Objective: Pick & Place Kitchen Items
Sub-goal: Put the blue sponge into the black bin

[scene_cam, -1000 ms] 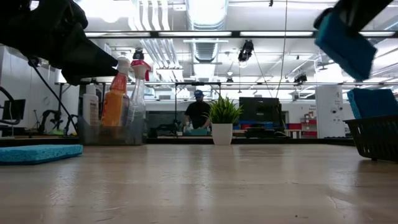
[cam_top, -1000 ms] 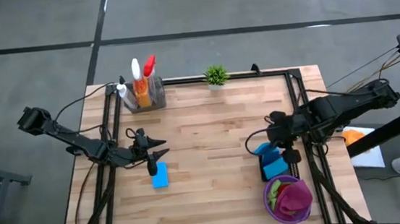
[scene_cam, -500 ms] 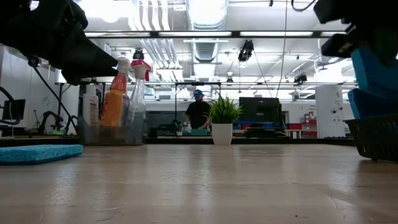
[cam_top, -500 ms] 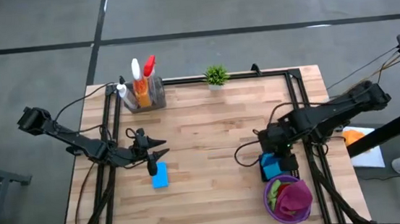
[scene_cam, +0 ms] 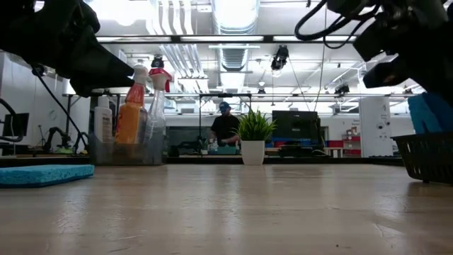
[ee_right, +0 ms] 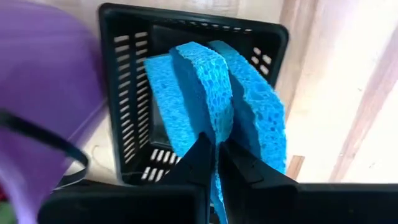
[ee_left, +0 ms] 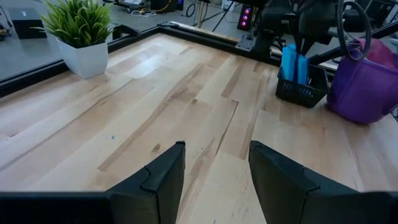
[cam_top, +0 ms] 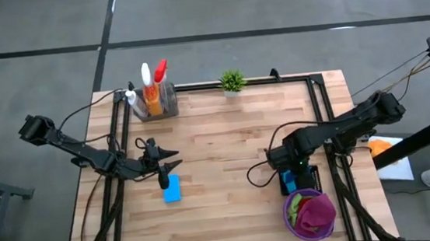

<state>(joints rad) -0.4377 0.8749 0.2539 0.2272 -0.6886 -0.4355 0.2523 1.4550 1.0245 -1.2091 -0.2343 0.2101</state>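
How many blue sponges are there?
4. One blue sponge lies flat on the table by the left gripper. Three stand in the black basket; the right gripper pinches the middle sponge. More could be hidden behind the arm.

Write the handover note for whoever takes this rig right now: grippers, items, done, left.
Right gripper: shut on a blue sponge, lowered into the black basket beside another sponge.
Left gripper: open, empty, over the table's left side.
Done: cloths in the purple bowl; spray bottles in the clear holder.
Left: release this sponge; one sponge on the table near the left gripper.
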